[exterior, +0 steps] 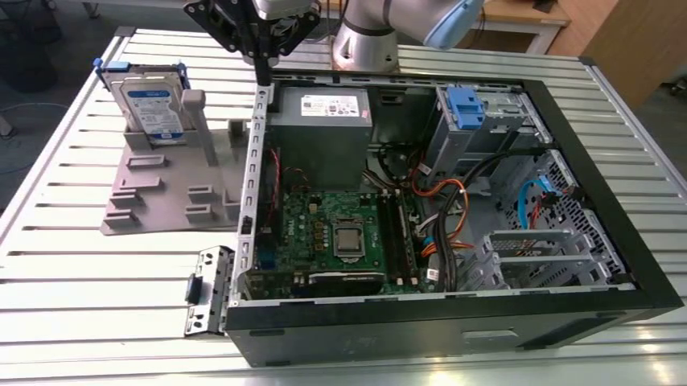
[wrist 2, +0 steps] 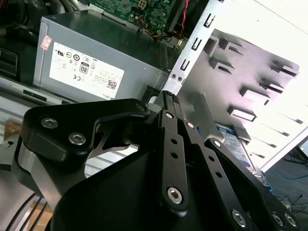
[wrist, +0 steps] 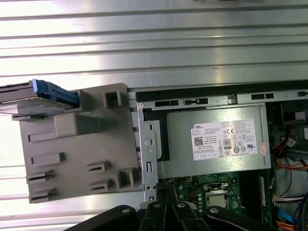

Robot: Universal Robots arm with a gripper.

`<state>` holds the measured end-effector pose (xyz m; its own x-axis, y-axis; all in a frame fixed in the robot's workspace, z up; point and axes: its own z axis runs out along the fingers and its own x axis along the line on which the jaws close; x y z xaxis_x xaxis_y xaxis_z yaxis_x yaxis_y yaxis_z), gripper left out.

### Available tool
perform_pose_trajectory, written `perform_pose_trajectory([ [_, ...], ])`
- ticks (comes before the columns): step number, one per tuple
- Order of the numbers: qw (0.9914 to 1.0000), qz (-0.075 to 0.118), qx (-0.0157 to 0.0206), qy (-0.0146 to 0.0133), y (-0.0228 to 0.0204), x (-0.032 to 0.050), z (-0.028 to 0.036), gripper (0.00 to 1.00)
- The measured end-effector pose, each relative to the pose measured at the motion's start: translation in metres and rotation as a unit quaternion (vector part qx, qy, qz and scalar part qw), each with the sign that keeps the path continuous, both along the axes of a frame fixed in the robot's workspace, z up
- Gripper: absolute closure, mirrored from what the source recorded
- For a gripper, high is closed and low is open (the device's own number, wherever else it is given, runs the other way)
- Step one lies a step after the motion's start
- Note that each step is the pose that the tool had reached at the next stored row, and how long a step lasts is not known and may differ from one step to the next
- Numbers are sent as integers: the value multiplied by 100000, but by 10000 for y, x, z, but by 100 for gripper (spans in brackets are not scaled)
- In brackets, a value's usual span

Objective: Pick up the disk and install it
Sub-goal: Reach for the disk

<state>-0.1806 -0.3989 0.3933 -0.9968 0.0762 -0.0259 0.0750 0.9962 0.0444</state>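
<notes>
The disk [exterior: 150, 108] stands upright on edge in a slot at the far end of a grey plastic holder [exterior: 172, 189], left of the open computer case in the exterior view. It is silver-grey with a white-and-blue label and a blue frame. It appears edge-on in the first wrist view [wrist: 36, 94], and a corner of its label shows past the fingers in the second wrist view [wrist 2: 236, 144]. My gripper [exterior: 263, 74] hangs above the case's back left corner, to the right of the disk and apart from it. Its black fingers [wrist 2: 168, 108] are shut on nothing.
The open computer case [exterior: 601, 201] lies on a slatted metal table [exterior: 64, 305]. Inside are a grey power supply [exterior: 318, 108], a green motherboard [exterior: 333, 237], cables and a drive cage with a blue tab [exterior: 464, 104]. A loose metal bracket [exterior: 204, 289] lies by the case's front left corner.
</notes>
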Motion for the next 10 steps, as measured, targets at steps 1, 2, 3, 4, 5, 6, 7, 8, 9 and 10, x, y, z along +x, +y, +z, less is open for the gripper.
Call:
perform_pose_trajectory([
  [1, 100000, -3, 1, -2, 0, -9, 0, 90],
  [2, 100000, -4, 0, -2, 0, -18, 0, 90],
  [3, 100000, -5, -1, -1, 0, -28, 0, 90],
  [4, 100000, -2, 5, -5, 0, -35, -1, 90],
  [5, 100000, -4, 8, -8, 0, -42, -1, 90],
  [6, 100000, -5, 4, -3, 0, -48, -1, 90],
  [7, 100000, -4, 2, -2, 0, -55, -1, 90],
  [8, 100000, -4, 3, -5, 0, -61, -1, 90],
  [9, 100000, -5, 3, -5, 0, -67, -1, 90],
  [10, 100000, -4, 2, -1, 0, -74, -1, 90],
])
